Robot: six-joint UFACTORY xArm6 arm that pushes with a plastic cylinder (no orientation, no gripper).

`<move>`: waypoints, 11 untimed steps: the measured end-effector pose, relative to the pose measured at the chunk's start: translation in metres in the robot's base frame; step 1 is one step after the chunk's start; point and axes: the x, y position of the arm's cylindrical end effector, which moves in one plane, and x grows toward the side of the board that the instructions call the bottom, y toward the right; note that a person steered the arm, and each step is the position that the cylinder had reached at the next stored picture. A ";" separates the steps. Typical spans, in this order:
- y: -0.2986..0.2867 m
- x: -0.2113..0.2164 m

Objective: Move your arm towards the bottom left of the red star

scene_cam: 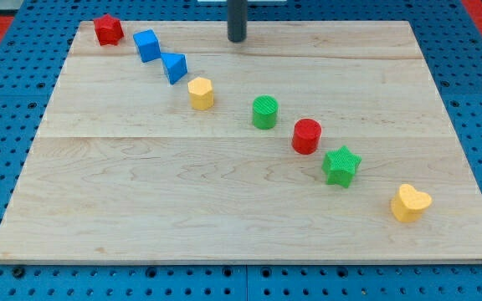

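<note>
Our tip (pixel 238 38) rests near the surface's (pixel 224 209) top edge, well right of the red star (pixel 107 29); our tool is a bare rod, holding nothing.

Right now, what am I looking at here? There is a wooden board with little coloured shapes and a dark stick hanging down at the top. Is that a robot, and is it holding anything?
Yes. The dark rod is the end of a robot arm; its lower end, my tip, slides over the pale wooden board and pushes blocks. It has no hand, so it holds nothing. There is one camera, looking down at the board at a slant. Eight plastic blocks lie in a diagonal line: red star at the view's top left, then blue cube, blue wedge-like block, yellow hexagonal block, green cylinder, red cylinder, green star, and yellow heart at the bottom right. My tip stands apart from all of them, near the top edge, to the right of the blue cube.
</note>
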 end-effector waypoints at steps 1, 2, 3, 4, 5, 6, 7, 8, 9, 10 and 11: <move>-0.025 -0.009; -0.050 -0.010; -0.066 -0.008; -0.084 -0.007; -0.051 0.006; -0.069 0.037; -0.092 0.061; -0.099 0.083; -0.150 0.084; -0.212 0.107; -0.277 0.113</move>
